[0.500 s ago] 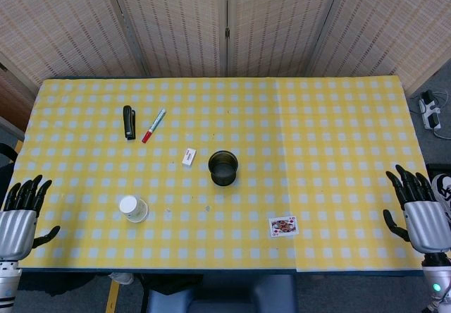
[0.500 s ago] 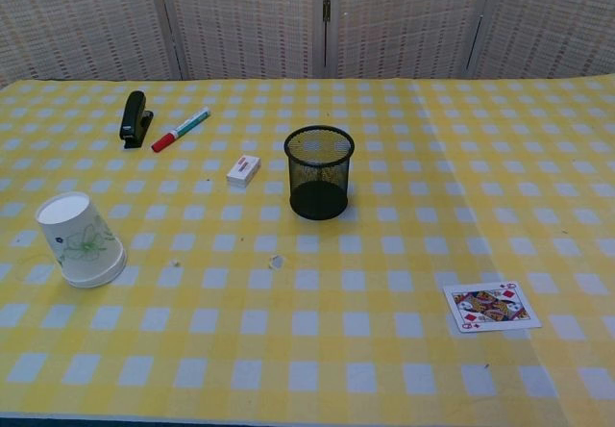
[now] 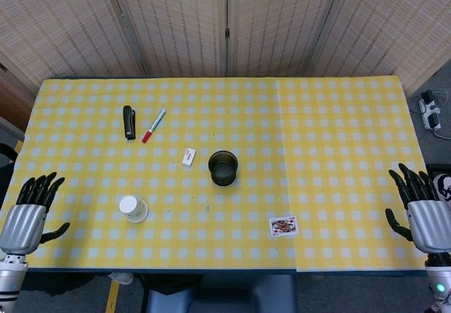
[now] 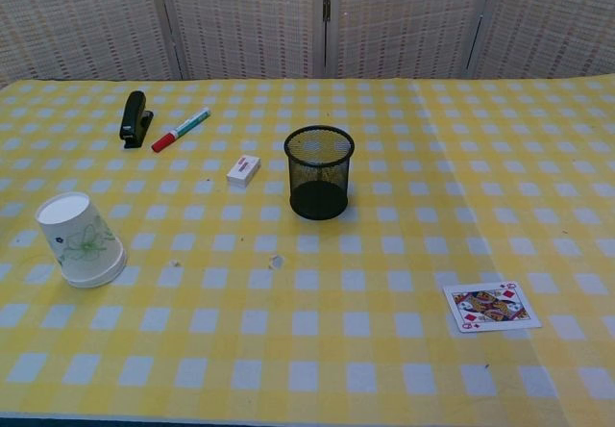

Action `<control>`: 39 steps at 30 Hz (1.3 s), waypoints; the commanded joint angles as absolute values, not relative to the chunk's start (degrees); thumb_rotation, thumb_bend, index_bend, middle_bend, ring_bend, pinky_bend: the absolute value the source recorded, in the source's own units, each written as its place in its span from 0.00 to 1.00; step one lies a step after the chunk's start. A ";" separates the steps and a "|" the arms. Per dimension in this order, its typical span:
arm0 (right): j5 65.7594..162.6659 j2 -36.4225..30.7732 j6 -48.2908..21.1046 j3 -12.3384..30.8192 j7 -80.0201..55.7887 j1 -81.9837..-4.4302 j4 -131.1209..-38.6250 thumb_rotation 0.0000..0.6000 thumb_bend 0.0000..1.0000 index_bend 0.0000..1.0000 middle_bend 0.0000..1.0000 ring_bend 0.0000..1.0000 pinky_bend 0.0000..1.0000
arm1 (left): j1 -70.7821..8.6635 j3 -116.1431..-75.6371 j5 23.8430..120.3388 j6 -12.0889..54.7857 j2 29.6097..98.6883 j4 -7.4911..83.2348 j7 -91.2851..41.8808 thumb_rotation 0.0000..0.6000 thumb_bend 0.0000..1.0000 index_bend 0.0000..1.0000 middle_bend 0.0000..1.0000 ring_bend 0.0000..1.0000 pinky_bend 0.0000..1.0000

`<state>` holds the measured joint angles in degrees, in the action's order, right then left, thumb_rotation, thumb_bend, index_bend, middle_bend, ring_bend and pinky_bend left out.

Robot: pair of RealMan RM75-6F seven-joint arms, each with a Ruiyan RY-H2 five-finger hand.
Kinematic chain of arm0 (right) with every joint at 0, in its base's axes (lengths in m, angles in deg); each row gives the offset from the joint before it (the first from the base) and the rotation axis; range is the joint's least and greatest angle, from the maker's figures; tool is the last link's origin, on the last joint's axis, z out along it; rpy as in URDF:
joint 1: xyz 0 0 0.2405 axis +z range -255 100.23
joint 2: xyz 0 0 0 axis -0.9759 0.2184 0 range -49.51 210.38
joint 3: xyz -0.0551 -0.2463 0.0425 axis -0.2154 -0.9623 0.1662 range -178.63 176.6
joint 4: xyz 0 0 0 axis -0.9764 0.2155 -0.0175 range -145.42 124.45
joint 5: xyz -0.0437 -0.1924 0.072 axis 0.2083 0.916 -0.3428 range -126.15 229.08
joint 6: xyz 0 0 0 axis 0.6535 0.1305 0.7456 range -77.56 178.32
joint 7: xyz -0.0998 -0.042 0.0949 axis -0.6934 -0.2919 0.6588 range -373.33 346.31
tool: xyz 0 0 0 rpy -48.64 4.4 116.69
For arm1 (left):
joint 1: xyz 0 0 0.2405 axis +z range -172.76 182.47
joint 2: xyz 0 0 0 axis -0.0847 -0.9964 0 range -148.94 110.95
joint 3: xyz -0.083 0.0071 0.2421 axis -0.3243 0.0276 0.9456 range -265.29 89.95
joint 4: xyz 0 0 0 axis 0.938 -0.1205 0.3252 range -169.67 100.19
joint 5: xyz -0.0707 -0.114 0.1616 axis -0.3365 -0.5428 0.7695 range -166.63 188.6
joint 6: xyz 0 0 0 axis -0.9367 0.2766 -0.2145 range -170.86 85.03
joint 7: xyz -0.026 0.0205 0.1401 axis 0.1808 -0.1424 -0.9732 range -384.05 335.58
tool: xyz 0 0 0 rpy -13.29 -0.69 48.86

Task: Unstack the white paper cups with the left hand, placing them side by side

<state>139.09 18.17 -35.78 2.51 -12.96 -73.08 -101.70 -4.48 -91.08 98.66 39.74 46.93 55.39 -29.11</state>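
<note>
White paper cups (image 3: 132,208) stand upside down as one stack on the yellow checked table, front left; in the chest view the cup stack (image 4: 81,239) shows a green flower print. My left hand (image 3: 28,212) hovers open at the table's front-left corner, well left of the cups, fingers spread. At the front-right edge my right hand (image 3: 423,212) is open too, holding nothing. Neither hand appears in the chest view.
A black mesh pen cup (image 3: 223,168) stands mid-table, with a small white eraser (image 3: 189,157) to its left. A black stapler (image 3: 129,122) and a red marker (image 3: 153,125) lie further back left. A playing card (image 3: 283,225) lies front right.
My left hand has shifted a little to the right and toward the table. The right hand moved very slightly. The cups have not moved.
</note>
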 commanded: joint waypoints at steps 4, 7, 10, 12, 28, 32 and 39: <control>138.79 19.13 -36.40 2.85 -13.78 -73.42 -102.76 1.00 0.45 0.00 0.00 0.07 0.00 | -8.99 -91.29 100.83 34.23 45.66 56.18 -27.97 1.00 0.23 0.18 0.12 0.08 0.04; 138.97 19.36 -36.73 3.20 -13.93 -73.27 -103.12 1.00 0.45 0.00 0.00 0.08 0.00 | -11.75 -91.19 101.19 29.99 44.85 56.93 -27.87 1.00 0.23 0.20 0.12 0.08 0.04; 139.42 19.30 -37.51 3.57 -14.19 -73.21 -102.99 1.00 0.45 0.00 0.00 0.08 0.00 | -14.27 -91.03 100.78 25.67 44.62 57.33 -28.34 1.00 0.23 0.20 0.12 0.08 0.05; 139.49 19.58 -37.69 3.78 -14.46 -73.14 -103.23 1.00 0.45 0.00 0.00 0.08 0.00 | -15.83 -90.90 100.58 23.17 44.69 57.44 -28.99 1.00 0.24 0.21 0.12 0.08 0.06; 141.48 18.59 -38.36 3.99 -14.00 -72.28 -101.89 1.00 0.45 0.00 0.01 0.11 0.00 | -22.75 -90.26 95.66 11.67 45.77 60.87 -33.80 1.00 0.30 0.24 0.12 0.06 0.10; 141.46 18.42 -38.40 3.99 -13.58 -72.24 -101.39 1.00 0.45 0.00 0.01 0.11 0.00 | -23.97 -90.45 93.90 9.98 46.31 61.27 -34.59 1.00 0.32 0.26 0.12 0.06 0.11; 141.48 18.14 -38.55 3.94 -12.64 -72.26 -100.49 1.00 0.45 0.00 0.01 0.11 0.00 | -25.31 -90.90 91.20 9.09 47.38 61.16 -35.73 1.00 0.37 0.28 0.12 0.06 0.14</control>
